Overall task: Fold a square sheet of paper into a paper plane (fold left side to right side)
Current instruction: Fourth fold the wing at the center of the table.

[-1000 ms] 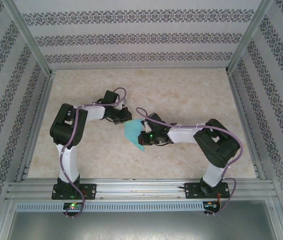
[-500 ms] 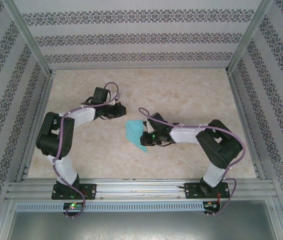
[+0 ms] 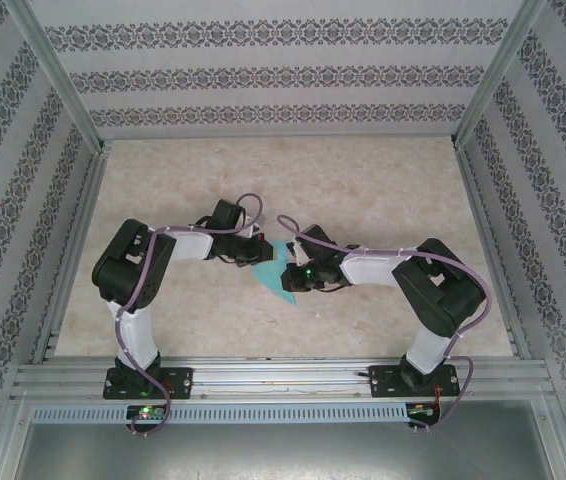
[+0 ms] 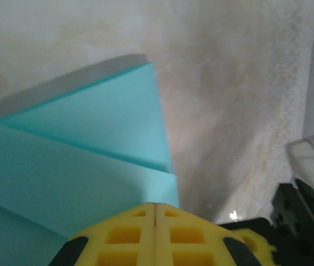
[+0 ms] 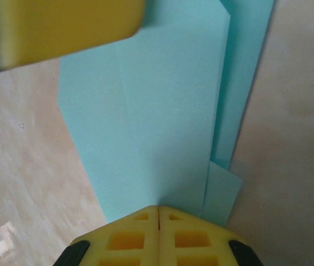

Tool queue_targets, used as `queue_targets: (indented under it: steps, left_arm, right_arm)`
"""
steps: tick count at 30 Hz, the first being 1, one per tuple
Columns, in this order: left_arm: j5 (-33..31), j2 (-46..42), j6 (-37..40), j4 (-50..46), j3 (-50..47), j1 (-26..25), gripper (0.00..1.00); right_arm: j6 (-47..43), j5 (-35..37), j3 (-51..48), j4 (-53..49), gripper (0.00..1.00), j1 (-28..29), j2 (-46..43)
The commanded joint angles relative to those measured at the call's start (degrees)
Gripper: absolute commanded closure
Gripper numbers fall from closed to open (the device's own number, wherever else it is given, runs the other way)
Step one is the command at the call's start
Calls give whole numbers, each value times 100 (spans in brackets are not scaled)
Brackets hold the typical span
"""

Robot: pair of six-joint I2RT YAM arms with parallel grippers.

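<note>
The light turquoise paper (image 3: 275, 270) lies mid-table as a folded piece with overlapping layers, between the two grippers. In the left wrist view its stacked flaps (image 4: 90, 144) spread ahead of my left gripper (image 4: 155, 204), whose yellow jaws are shut with their tips down on the paper's edge. My right gripper (image 5: 158, 208) is shut too, its tips resting on the paper (image 5: 162, 111) from the opposite side. From above, the left gripper (image 3: 256, 252) and right gripper (image 3: 290, 273) nearly meet over it. A blurred yellow left finger (image 5: 62, 27) crosses the right wrist view's top left.
The beige marbled tabletop (image 3: 363, 190) stretches around the paper. Metal frame rails (image 3: 263, 378) run along the near edge and both sides, and patterned walls (image 3: 283, 75) close in the back. Both arm bases stand at the near rail.
The left arm swung out to the left, away from the paper, then came back and set its shut tips on it. The right arm stayed put on the paper.
</note>
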Motion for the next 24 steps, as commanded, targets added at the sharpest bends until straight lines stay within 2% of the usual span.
queue_targets:
  steps: [1, 8, 13, 24]
  left_arm:
    - [-151, 178, -78, 184, 50, -18, 100]
    - [-540, 372, -147, -111, -67, -18, 100]
    - [-584, 321, -107, -171, -124, -18, 100]
    - [-638, 275, -89, -212, -166, -18, 100]
  right_arm:
    - [-61, 230, -179, -768, 100, -91, 123]
    - [242, -380, 140, -547, 100, -63, -270]
    - [467, -779, 183, -23, 100, -128, -423]
    - [742, -449, 508, 551, 100, -128, 327]
